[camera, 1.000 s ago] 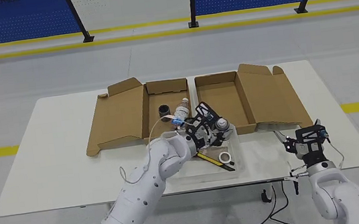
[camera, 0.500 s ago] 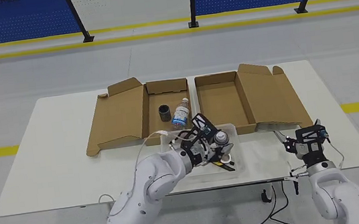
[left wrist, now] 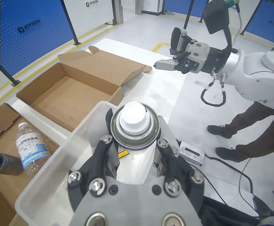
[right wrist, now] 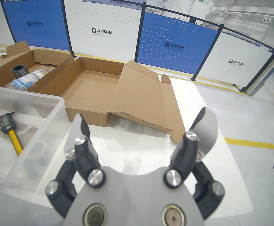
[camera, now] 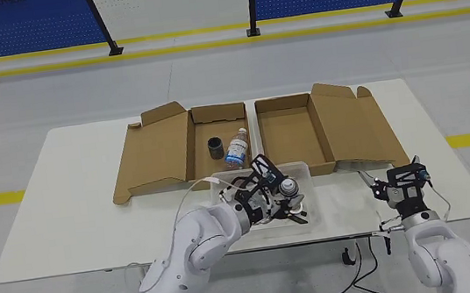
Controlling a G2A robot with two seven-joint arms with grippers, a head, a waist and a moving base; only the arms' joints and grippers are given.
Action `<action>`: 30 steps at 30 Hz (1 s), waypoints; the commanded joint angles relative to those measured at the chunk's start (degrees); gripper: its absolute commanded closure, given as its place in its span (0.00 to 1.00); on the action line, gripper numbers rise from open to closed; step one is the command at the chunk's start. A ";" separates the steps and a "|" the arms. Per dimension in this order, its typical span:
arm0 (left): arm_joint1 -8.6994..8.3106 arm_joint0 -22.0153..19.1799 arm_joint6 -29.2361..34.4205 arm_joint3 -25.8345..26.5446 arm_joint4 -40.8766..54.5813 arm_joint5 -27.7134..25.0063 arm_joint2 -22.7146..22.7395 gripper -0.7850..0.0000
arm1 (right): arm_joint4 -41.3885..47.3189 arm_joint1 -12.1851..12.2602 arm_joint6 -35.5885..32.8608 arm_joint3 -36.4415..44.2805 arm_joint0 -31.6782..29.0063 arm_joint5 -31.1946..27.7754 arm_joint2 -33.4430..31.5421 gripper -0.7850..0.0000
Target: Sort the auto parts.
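The aerosol can (left wrist: 132, 116) is held up over the clear plastic bin (left wrist: 64, 146), with the left gripper (left wrist: 134, 128) pressing its fingers against both its sides. That arm is still over the bin, away from the left cardboard box (camera: 161, 155), where the water bottle (left wrist: 30, 145) is now lying, and the next pick is already made. The right wrist view is also revealing a digital caliper (right wrist: 9, 128) in the bin. The right gripper (right wrist: 141, 116) is hanging wide open and empty over the table (right wrist: 132, 149).

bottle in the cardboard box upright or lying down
Lying down: the bottle rests on its side on the cardboard box floor, next to a black cylinder.
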State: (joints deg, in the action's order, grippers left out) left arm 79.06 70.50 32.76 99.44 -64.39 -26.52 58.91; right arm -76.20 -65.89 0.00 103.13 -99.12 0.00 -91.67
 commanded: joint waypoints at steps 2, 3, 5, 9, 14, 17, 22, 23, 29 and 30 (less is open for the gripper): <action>-0.13 0.20 -0.37 -0.03 -0.14 0.33 -0.06 1.00 | 0.00 0.00 0.00 0.00 0.00 0.00 0.00 0.00; -0.19 0.20 -0.31 0.01 -0.45 0.38 -0.06 1.00 | 0.00 0.00 0.00 0.00 0.00 0.00 0.00 0.00; -0.34 0.24 -0.15 0.10 -1.11 0.51 0.04 1.00 | 0.00 0.00 0.00 0.00 0.00 0.00 0.00 0.00; -0.82 0.00 1.01 0.92 -6.20 1.37 0.61 1.00 | 0.00 0.00 0.00 0.00 0.00 0.00 0.00 0.00; -1.17 0.49 -0.22 0.93 -9.87 4.17 1.54 1.00 | 0.00 0.00 0.00 0.00 0.00 0.00 0.00 0.00; -1.30 0.59 -1.88 0.27 -11.92 7.60 2.75 1.00 | 0.00 0.00 0.00 0.00 0.00 0.00 0.00 0.00; -1.35 0.55 -3.64 -0.81 -17.76 15.89 4.10 1.00 | 0.00 0.00 0.00 0.00 0.00 0.00 0.00 0.00; -1.28 0.40 -4.14 -1.32 -18.02 17.26 4.22 1.00 | 0.00 0.00 0.00 0.00 0.00 0.00 0.00 0.00; -1.06 -1.69 -4.77 -5.79 -23.19 22.09 3.96 1.00 | 0.00 0.00 0.00 0.00 0.00 0.00 0.00 0.00; -1.06 -1.96 -4.80 -6.46 -24.63 22.77 3.87 1.00 | 0.00 0.00 0.00 0.00 0.00 0.00 0.00 0.00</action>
State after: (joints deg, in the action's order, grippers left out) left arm 78.01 68.83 27.92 93.66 -87.39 -4.40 62.87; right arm -76.20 -65.89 0.00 103.13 -99.12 0.00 -91.67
